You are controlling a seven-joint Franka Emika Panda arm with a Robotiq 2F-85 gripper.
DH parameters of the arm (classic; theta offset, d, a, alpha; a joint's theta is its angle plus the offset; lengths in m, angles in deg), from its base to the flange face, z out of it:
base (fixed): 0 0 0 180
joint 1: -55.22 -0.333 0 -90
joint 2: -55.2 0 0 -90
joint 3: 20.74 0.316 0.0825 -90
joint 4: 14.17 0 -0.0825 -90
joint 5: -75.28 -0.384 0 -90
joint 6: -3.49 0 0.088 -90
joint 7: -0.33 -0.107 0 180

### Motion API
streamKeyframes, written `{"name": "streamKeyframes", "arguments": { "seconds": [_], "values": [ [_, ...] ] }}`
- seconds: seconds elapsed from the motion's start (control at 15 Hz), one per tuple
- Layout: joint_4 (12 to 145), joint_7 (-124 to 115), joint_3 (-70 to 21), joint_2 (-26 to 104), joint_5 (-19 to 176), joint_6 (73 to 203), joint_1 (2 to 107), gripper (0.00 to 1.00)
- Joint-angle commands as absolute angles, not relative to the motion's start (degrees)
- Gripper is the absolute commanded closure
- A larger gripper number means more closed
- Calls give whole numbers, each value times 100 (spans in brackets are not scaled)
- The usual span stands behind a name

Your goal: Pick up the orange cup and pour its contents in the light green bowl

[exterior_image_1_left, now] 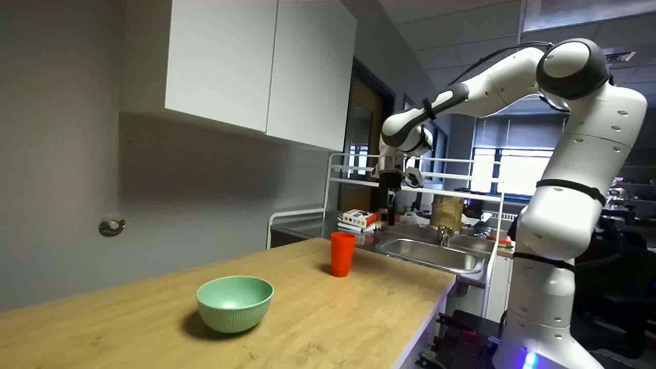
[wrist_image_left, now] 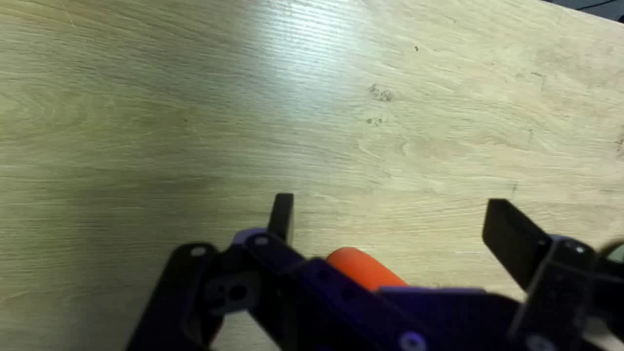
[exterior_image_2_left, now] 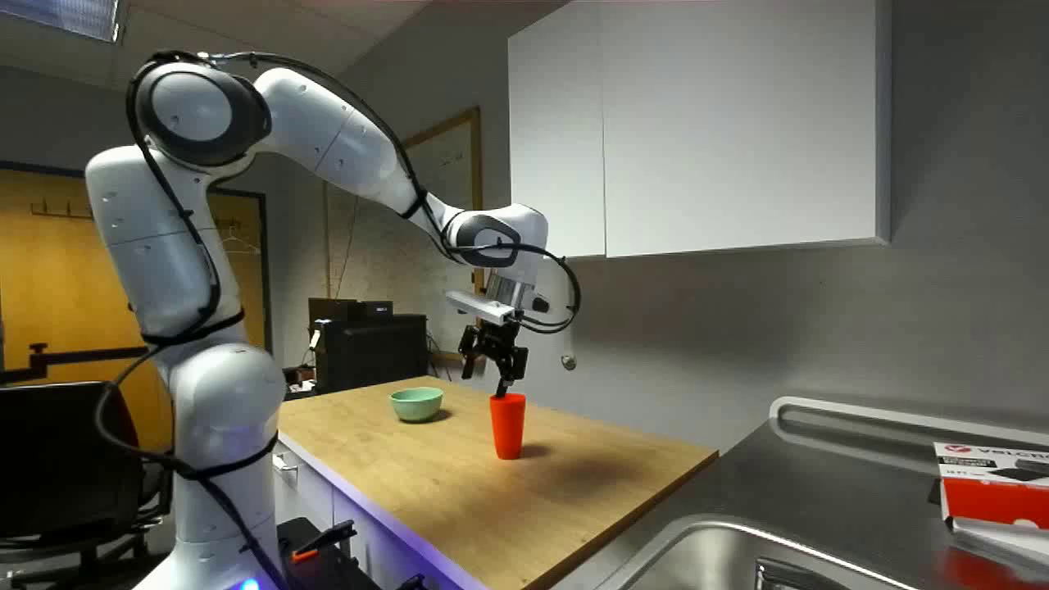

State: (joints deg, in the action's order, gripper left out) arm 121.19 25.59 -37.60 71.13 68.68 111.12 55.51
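We hold our black, two-fingered gripper (wrist_image_left: 391,207) pointing downward, its flat dark fingers (wrist_image_left: 281,214) parted wide in the wrist view. Just above it sits our rounded white-and-grey wrist (exterior_image_2_left: 524,225), and from there the white forearm (exterior_image_2_left: 336,141) slants up to our round, dark-grey, white-capped elbow (exterior_image_1_left: 573,72), high over the gripper and off to one side. Our white, blue-lit base (exterior_image_1_left: 540,341) stands well below gripper level, and the thick white upper arm (exterior_image_1_left: 597,146) joins it to the elbow.

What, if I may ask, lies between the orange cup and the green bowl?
Bare tabletop separates the orange cup from the green bowl, in both exterior views.
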Motion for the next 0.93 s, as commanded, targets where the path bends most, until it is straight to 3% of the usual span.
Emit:
{"name": "streamKeyframes", "arguments": {
  "seconds": [0.0,0.87],
  "values": [
    [12111,2602,-3574,7095,6818,11102,5748,0],
    [11988,2455,-3467,6928,6771,11164,5767,0]
  ]
}}
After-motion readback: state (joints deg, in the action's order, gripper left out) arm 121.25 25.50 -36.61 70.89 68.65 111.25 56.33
